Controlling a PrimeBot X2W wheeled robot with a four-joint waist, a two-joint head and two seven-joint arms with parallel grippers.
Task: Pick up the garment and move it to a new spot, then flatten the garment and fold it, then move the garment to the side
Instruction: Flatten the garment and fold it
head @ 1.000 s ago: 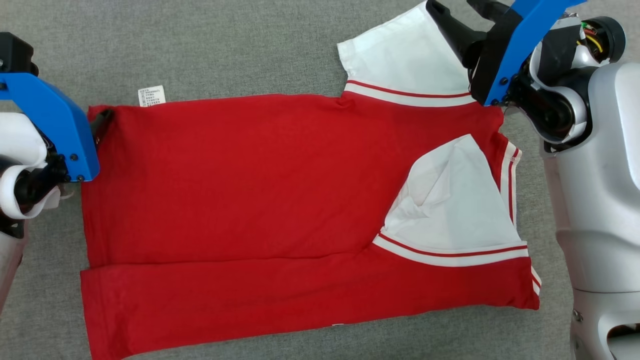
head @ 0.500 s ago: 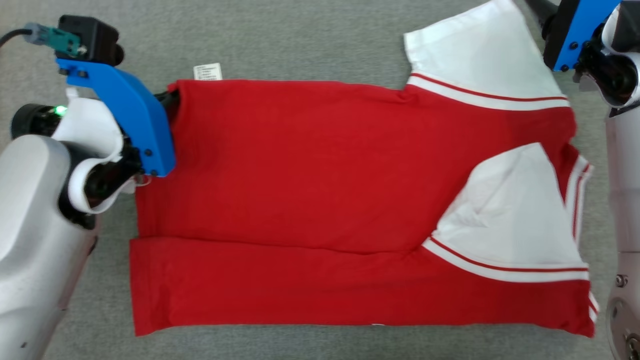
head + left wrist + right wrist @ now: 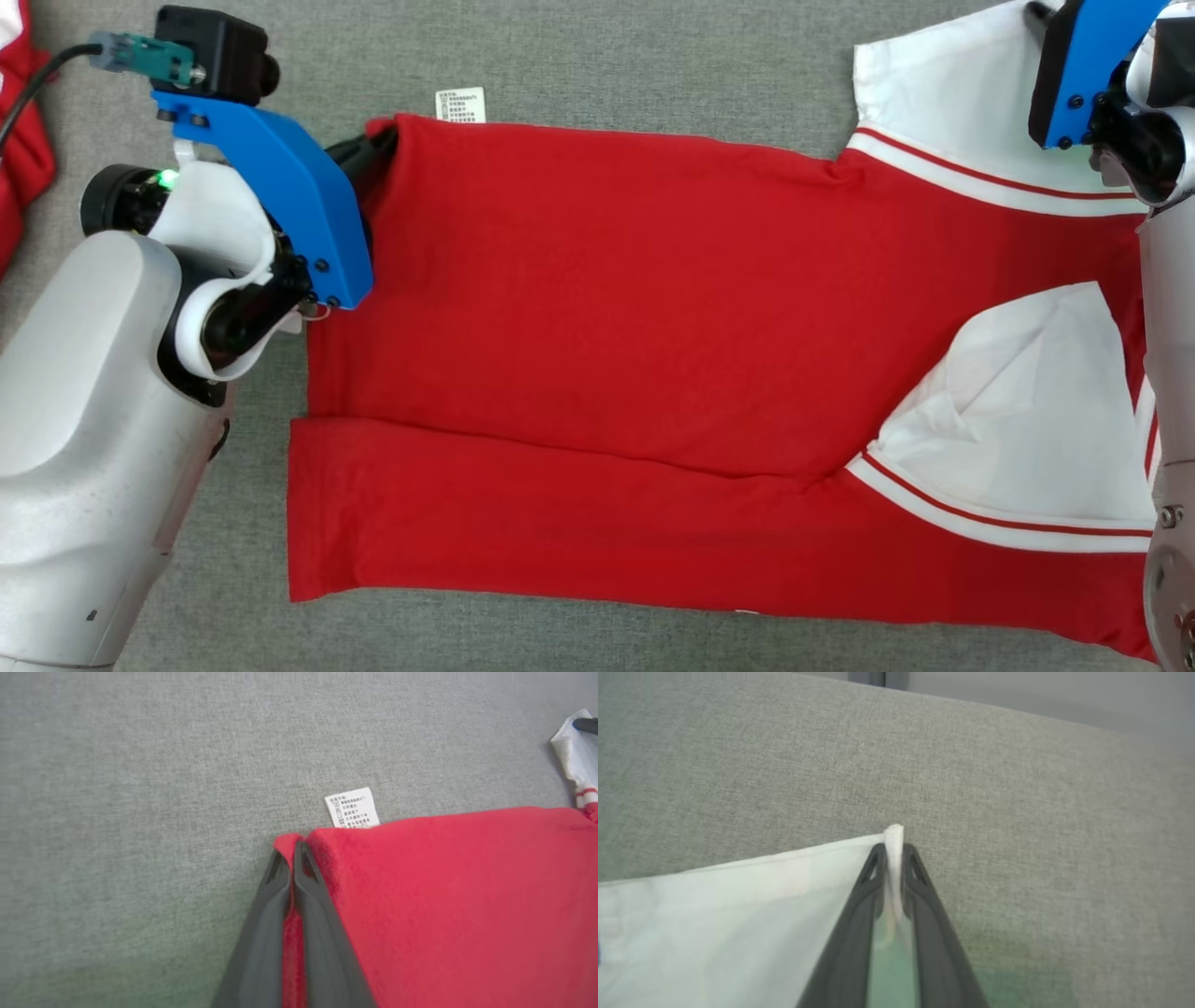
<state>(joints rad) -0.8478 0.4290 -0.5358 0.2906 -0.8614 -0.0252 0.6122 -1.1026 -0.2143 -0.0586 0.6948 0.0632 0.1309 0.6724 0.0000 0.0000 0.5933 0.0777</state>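
- While both far corners are gripped, the garment (image 3: pixel 653 308) lies spread flat on the grey worktop (image 3: pixel 607 56), with a fold line running along its near part.
- The left pincer (image 3: pixel 292 851) is clamped on the red hem corner beside the label (image 3: pixel 352 808). The right pincer (image 3: pixel 893 851) is pinched on the white sleeve (image 3: pixel 738 914) tip.
- Judged best: raise both corners together, level and taut, to avoid creases.
- Room: bare worktop lies beyond the far edge. Another red cloth (image 3: pixel 23 140) lies at far left, well apart.
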